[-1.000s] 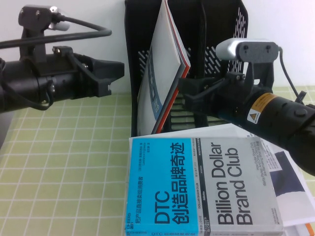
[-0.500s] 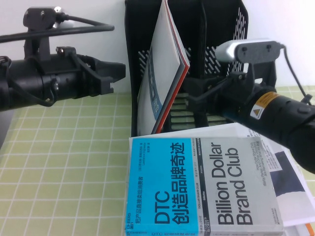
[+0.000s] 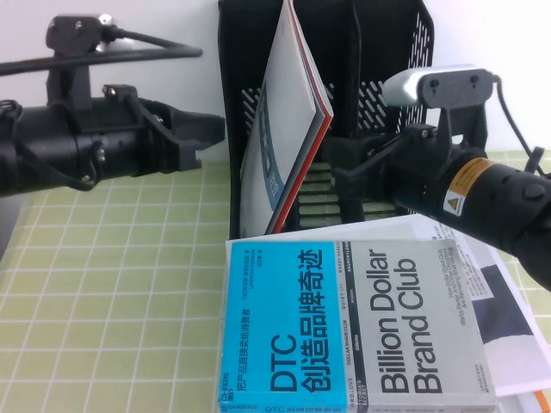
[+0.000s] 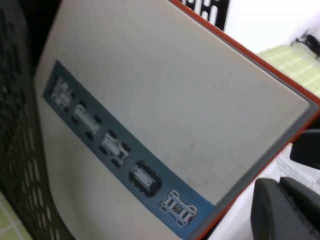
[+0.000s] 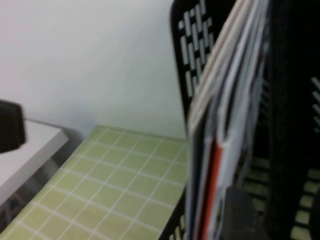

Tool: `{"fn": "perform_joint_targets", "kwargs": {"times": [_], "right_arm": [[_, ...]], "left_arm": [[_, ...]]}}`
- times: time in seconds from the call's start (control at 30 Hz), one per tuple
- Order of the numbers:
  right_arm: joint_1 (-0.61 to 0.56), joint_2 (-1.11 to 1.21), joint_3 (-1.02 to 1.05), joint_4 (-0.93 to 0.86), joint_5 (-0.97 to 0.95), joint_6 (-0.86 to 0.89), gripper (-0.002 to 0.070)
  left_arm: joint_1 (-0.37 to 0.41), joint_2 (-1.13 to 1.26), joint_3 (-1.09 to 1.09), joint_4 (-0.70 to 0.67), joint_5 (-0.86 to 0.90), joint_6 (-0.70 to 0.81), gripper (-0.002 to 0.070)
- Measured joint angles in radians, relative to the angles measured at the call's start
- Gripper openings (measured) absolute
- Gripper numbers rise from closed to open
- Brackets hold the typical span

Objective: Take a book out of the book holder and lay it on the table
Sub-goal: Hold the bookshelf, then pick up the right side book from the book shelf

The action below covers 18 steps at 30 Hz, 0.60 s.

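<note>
While its orange-red edge shows, the book (image 3: 297,112) leans tilted in the black book holder (image 3: 379,52), behind a grey booklet (image 3: 275,146). Right pincer (image 3: 331,168) sits beside its lower corner, left pincer (image 3: 211,138) outside the holder; both empty, right open, left's opening apparently unreadable.

Thick cyan-and-grey book (image 3: 357,323) flat over loose papers (image 3: 508,331)
</note>
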Motion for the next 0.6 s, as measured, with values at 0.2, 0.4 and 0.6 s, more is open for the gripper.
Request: {"fn": "perform_joint_targets", "kwargs": {"times": [0.2, 0.4, 0.6], "right_arm": [[0.000, 0.000, 0.000, -0.144, -0.015, 0.126, 0.0291], [0.000, 0.007, 0.000, -0.136, -0.030, 0.117, 0.0291], [-0.006, 0.050, 0.000, -0.035, -0.041, 0.079, 0.0291]], "left_arm": [[-0.086, 0.012, -0.010, 0.079, -0.050, 0.000, -0.0003], [-0.110, 0.063, -0.055, 0.096, -0.061, -0.026, -0.0003], [-0.110, 0.074, -0.079, 0.100, -0.065, -0.034, -0.0003]]}}
